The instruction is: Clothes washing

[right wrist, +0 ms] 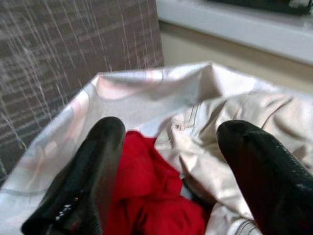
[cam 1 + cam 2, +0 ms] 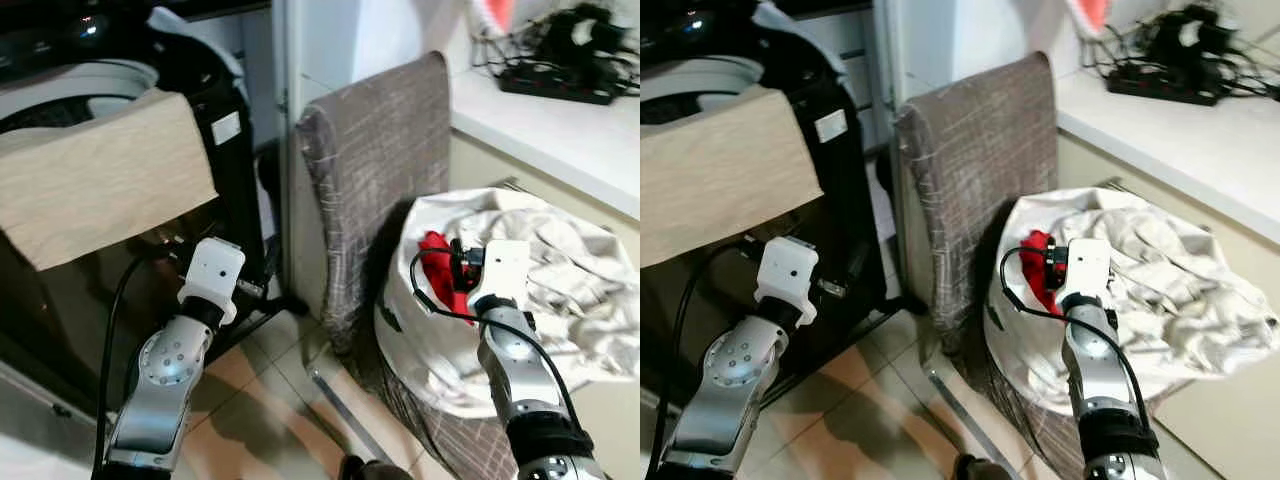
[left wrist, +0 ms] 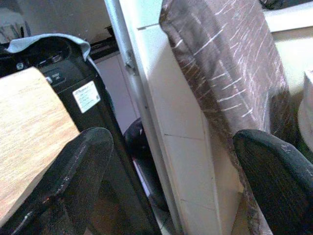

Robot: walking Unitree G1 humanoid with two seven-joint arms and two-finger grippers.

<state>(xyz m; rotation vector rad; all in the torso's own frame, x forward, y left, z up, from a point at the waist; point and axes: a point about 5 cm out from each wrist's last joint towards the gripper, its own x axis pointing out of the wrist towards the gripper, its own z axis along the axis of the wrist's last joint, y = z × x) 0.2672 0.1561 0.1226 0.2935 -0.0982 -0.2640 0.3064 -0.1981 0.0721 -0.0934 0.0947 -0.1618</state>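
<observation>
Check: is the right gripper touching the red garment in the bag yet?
Cannot tell. In the right wrist view the right gripper hangs open over the red garment, but no gap or contact shows plainly.

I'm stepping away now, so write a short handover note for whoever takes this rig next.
Right pincer: open, above the laundry bag, aimed at the red garment beside the cream garment; holds nothing.
Left pincer: open, empty, low between the washing machine and the chair.
Done: nothing moved yet.
Left: pick clothes from the bag, load the washer.
</observation>
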